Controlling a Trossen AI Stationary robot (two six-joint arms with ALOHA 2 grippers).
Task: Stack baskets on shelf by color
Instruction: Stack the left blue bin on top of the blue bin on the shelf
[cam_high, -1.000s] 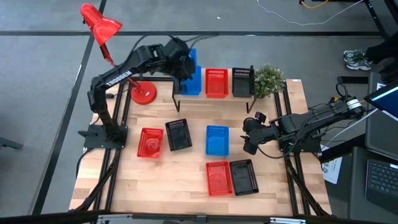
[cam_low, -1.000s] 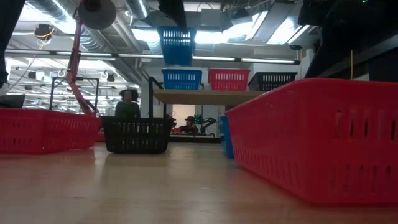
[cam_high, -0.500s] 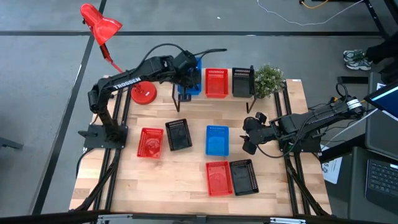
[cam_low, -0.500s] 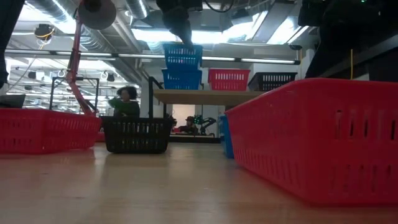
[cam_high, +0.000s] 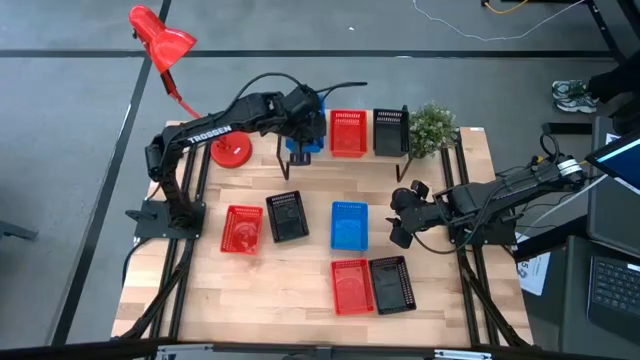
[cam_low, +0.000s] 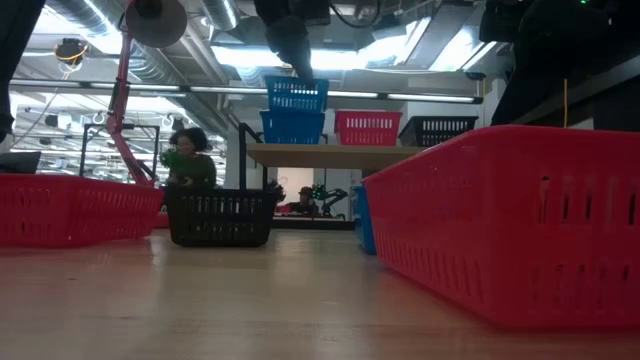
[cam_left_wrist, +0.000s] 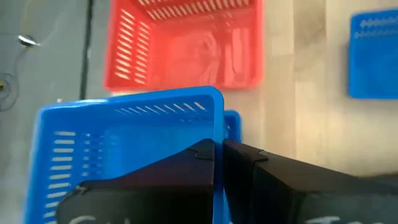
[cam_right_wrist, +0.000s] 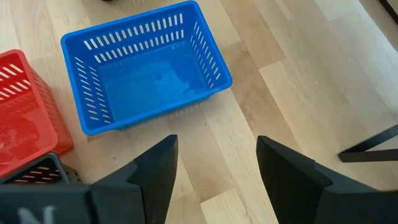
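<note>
A wooden surface (cam_high: 300, 300) seen from above carries a low shelf (cam_high: 340, 160) along its far edge. On the shelf stand three stacks: blue at the left end, a red basket (cam_high: 347, 132) in the middle and a black basket (cam_high: 389, 131) at the right end, each with its long axis running from the far edge toward the near edge. The left gripper (cam_high: 303, 112) has its fingers closed on the rim of the upper blue basket (cam_low: 296, 93), which sits level just above the lower blue basket (cam_low: 292, 127); whether they touch is unclear. The right gripper (cam_high: 400, 218) hovers near the surface's right edge, fingers partly open and empty, beside a loose blue basket (cam_high: 348, 224) lying lengthwise the same way.
</note>
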